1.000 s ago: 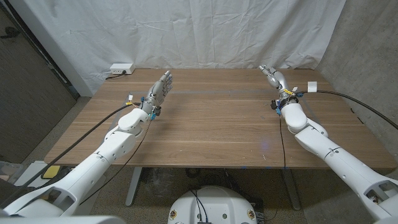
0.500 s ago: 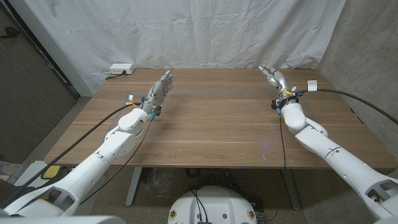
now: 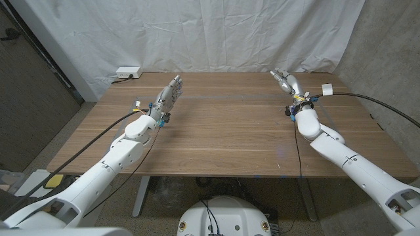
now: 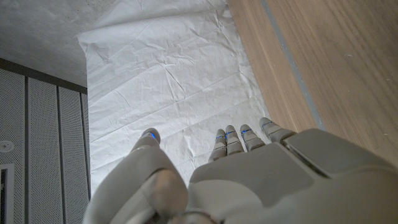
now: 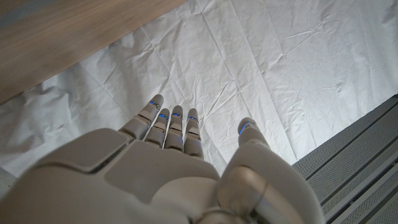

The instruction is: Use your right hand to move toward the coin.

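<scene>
Table [image 3: 223, 124] wood, plank-grained | right robot hand [image 3: 286, 81] spread wide, holding nothing (left robot hand [image 3: 168, 96] likewise) | creased white backdrop [image 3: 197, 33]

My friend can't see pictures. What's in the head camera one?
Two white robot arms reach over a wooden table, the left hand and right hand both open and holding nothing. A white cloth backdrop hangs behind, and a white power strip sits at the table's far left corner.

Soft, even light falls from above on the table [image 3: 223, 124], with only faint shadows, no strong glare, sharp focus in the centre, and slight wide-angle bending toward 3 and 9 o'clock.
</scene>
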`<state>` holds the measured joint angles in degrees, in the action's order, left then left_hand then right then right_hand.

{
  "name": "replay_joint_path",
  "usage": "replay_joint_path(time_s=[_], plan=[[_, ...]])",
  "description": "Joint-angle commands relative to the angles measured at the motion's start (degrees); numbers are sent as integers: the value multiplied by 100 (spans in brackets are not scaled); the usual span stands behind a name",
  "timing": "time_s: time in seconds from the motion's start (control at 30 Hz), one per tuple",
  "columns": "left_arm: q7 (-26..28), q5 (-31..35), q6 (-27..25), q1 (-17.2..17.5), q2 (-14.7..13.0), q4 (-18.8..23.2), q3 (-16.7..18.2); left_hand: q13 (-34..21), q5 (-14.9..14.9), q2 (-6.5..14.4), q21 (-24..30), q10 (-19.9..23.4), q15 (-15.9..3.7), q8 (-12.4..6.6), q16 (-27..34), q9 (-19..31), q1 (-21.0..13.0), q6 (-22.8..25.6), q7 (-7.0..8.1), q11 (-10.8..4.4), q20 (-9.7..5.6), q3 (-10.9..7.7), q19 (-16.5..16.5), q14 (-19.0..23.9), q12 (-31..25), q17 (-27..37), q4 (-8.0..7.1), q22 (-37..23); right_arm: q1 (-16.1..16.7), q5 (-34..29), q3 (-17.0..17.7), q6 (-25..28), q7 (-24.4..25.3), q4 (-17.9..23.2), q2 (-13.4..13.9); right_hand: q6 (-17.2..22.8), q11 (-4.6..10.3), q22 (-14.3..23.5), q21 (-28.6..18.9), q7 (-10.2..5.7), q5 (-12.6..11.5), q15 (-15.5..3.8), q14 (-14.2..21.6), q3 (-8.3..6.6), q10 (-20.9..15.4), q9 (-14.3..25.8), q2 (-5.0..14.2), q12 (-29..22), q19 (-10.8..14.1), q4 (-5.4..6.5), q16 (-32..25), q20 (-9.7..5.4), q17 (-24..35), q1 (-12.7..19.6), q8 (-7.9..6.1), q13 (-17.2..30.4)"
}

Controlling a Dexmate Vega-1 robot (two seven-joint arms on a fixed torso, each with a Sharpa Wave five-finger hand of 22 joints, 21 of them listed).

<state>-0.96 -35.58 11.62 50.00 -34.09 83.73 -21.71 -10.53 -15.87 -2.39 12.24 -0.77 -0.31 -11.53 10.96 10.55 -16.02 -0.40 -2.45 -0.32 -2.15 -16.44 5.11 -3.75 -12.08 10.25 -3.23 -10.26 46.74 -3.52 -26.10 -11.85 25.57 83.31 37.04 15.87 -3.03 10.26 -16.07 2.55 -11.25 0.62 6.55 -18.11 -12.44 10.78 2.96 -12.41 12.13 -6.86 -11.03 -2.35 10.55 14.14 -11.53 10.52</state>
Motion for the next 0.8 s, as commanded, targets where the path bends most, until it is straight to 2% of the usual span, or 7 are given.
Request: replay_joint_path(time_s=[0.03, 0.8], plan=[[17, 0, -8, 35, -10, 40, 3, -19, 10, -8, -1, 35, 16, -7, -11, 7, -70, 49, -14, 5, -303, 0, -24, 20, 12, 17, 31, -12, 3, -268, -52, 141, 158, 114, 51, 9, 53, 23, 10, -53, -22, -50, 6, -21, -22, 17, 7, -2, 19, -41, 14, -128, 7, 51, 0, 16], [40, 36, -1, 41, -15, 103, -8, -20, 42, 13, -12, 33, 24, 2, -18, 8, -93, 53, -19, 5, -312, 12, -26, 12, 23, 19, 38, -14, 18, -776, -150, 389, 387, 278, 180, 13, 58, 24, 51, -71, -32, -54, -3, -24, -25, 19, 14, 0, 7, -43, 21, -130, 9, 59, 4, 17]])
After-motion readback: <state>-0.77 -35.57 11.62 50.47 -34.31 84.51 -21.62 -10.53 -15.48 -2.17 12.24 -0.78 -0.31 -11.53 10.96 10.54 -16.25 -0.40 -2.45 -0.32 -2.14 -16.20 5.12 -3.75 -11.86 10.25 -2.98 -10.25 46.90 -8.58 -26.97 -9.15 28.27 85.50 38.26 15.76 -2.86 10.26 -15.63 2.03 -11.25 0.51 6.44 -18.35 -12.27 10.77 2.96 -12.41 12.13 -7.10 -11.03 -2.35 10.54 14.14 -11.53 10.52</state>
